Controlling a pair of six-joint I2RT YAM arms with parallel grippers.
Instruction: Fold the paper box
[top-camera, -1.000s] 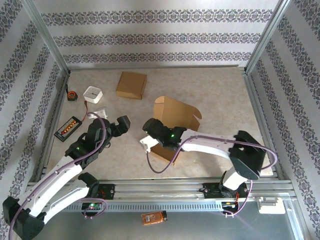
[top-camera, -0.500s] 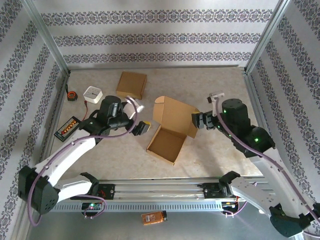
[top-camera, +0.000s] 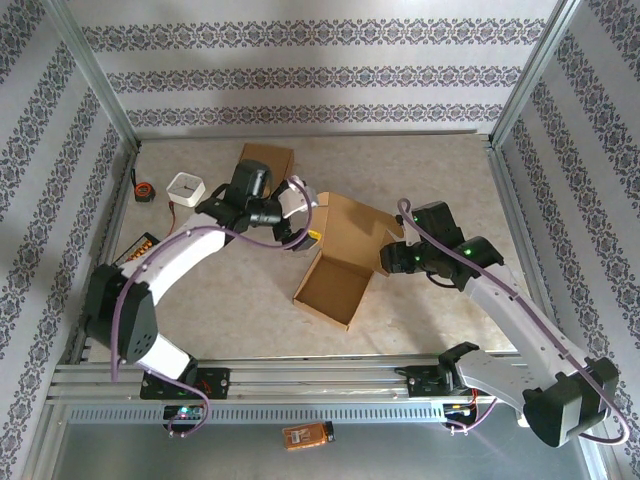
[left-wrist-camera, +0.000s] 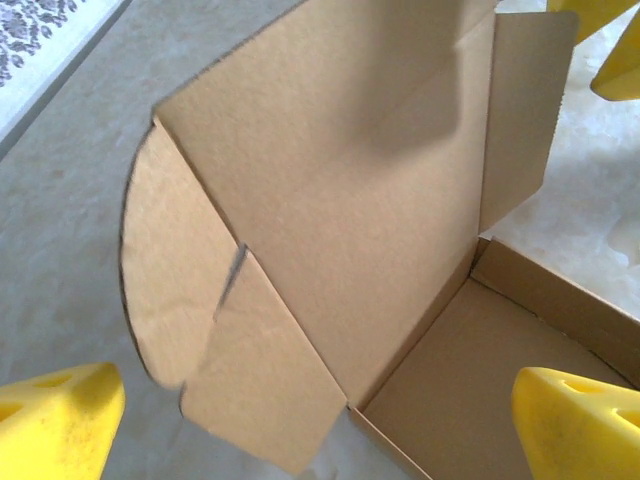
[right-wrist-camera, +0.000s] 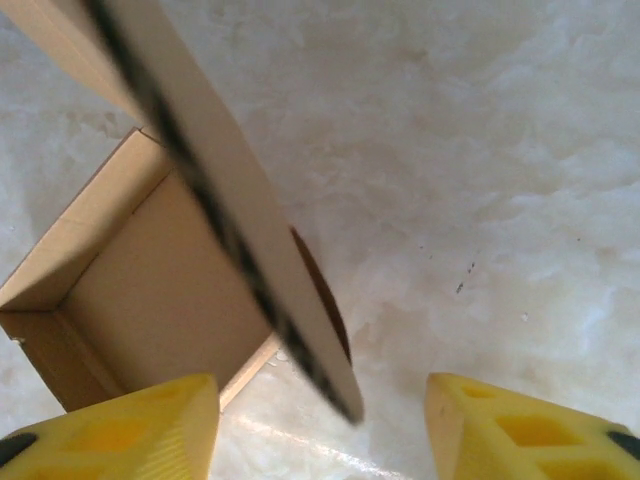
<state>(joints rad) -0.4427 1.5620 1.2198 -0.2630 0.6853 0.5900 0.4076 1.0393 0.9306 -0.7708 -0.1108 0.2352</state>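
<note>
Paper box (top-camera: 335, 285) sits in the middle of the bench (top-camera: 440, 170), lid (top-camera: 350, 228) upright on its far side; left tool (left-wrist-camera: 320, 425) gapes wide, right tool (right-wrist-camera: 320, 430) straddles the lid's edge, unclosed. Uneven pushing could slide the box

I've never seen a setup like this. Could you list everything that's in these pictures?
open paper box: one, brown, middle of the table, lid standing up
closed box: one, brown, far side, partly behind the left arm
square block: one, white, far left
tape measure, by its look: one, black and orange, far left edge
tray: one, black with orange pieces, left edge
small packet: one, orange, in front of the base rail
table: one, pale marbled, inside patterned walls
left gripper: one, yellow fingertips, open, at the lid's left side
right gripper: one, yellow fingertips, open, a box flap between its fingers
</note>
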